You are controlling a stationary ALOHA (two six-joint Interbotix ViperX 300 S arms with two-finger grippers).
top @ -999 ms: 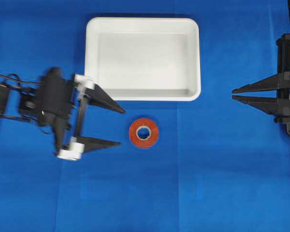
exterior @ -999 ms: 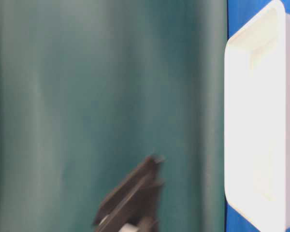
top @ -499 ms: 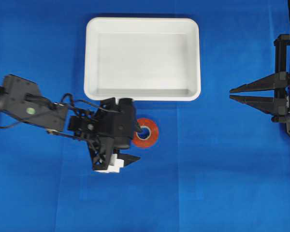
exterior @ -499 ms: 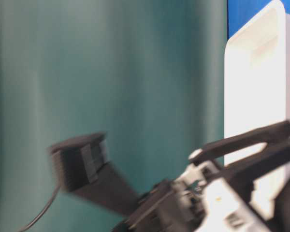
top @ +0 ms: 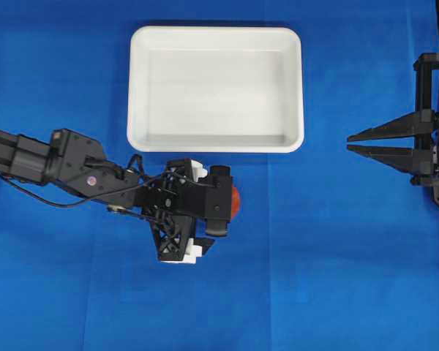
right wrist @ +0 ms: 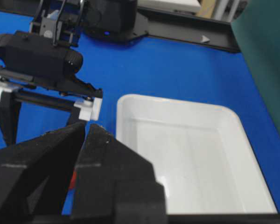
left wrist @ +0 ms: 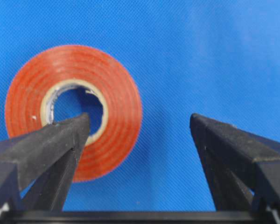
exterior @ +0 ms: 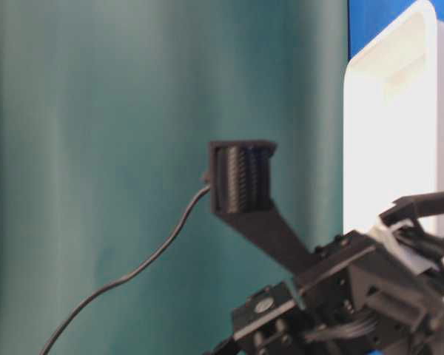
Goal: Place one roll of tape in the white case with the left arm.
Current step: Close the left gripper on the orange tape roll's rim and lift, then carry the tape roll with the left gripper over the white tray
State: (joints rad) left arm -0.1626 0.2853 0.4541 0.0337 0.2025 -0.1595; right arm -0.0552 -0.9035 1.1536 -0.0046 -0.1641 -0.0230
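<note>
The roll of tape [left wrist: 74, 109] lies flat on the blue cloth, an orange-red ring with a pale core. My left gripper [left wrist: 139, 122] is open above it. One fingertip [left wrist: 77, 126] stands over the core's hole and the other [left wrist: 200, 126] over bare cloth outside the ring. In the overhead view the left gripper [top: 218, 208] hides the roll, with only an orange sliver [top: 235, 201] showing. The white case [top: 216, 145] lies empty just behind it. My right gripper [top: 349, 141] is shut and empty at the far right.
The white case also shows in the right wrist view [right wrist: 172, 103] and the table-level view [exterior: 429, 44]. A teal curtain [exterior: 133, 148] fills the left of the table-level view. The left arm's cable [exterior: 133, 274] hangs before it.
The left arm has reached right and tipped its gripper down over the roll, now covering it from above. The right arm has not moved.
</note>
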